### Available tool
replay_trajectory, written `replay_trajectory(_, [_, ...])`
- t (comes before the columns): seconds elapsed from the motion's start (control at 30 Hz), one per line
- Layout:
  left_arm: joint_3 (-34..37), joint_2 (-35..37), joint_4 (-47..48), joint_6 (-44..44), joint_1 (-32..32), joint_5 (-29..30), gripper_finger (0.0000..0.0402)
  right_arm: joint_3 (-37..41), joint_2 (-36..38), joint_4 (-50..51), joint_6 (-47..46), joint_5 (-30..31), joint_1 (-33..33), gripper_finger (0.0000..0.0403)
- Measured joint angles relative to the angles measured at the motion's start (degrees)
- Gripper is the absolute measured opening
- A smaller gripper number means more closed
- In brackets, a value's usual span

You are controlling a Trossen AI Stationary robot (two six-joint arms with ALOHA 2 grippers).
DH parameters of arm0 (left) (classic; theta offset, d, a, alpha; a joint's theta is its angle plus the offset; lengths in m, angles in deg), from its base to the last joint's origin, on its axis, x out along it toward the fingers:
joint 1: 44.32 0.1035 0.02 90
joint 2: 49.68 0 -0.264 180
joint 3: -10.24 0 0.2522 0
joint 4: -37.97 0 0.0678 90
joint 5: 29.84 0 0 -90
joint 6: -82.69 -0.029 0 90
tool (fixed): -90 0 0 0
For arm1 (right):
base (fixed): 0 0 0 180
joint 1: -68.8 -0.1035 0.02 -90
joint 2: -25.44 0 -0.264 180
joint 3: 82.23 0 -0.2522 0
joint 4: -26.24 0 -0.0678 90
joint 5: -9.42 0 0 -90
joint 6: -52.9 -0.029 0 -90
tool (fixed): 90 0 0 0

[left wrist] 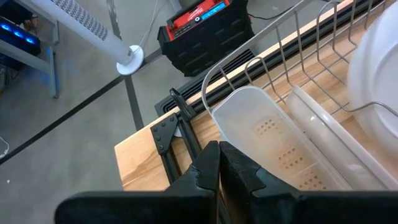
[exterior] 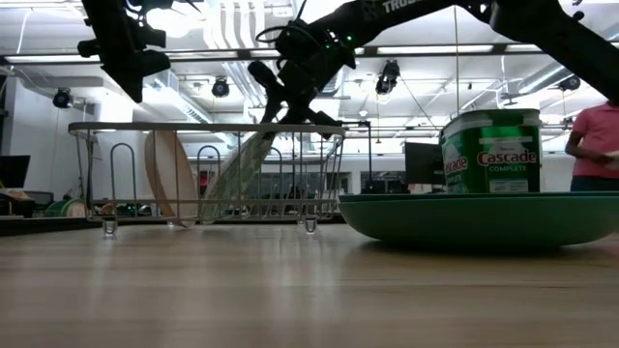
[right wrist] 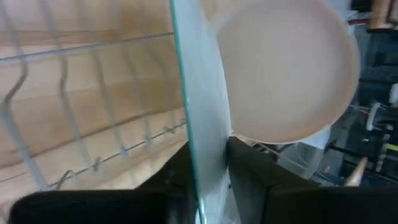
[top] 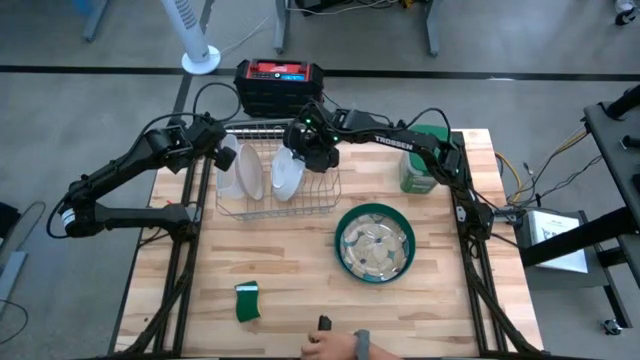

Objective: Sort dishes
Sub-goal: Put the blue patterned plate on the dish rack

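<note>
Pinching clear plate (right wrist: 202,124) (in rack (top: 325,195)), right claw (right wrist: 208,180).

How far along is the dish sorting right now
One whitish plate already stands in the wire rack. The right gripper is pinching a clear glassy plate by its rim, slotted beside the first. Still left: the stack in the dark green plate on the table. The left gripper waits shut beside the rack.

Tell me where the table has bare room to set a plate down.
Free: bare wood between the small green sponge and the dark green plate, and in front of the wire dish rack. Crowded: the back edge, with the rack, both grippers and the green detergent canister.
</note>
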Motion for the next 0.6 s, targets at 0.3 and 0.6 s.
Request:
replay_trajectory(0.3, [0.0, 0.0, -0.17, 0.0, 0.0, 0.0, 0.0, -0.12, 0.42, -1.89, -0.25, 0.35, 0.02, 0.0008])
replay_trajectory(0.6, [0.0, 0.0, -0.26, 0.0, -0.02, 0.02, 0.0, 0.24, 2.74, -1.84, -0.39, 2.03, 0.18, 0.0001])
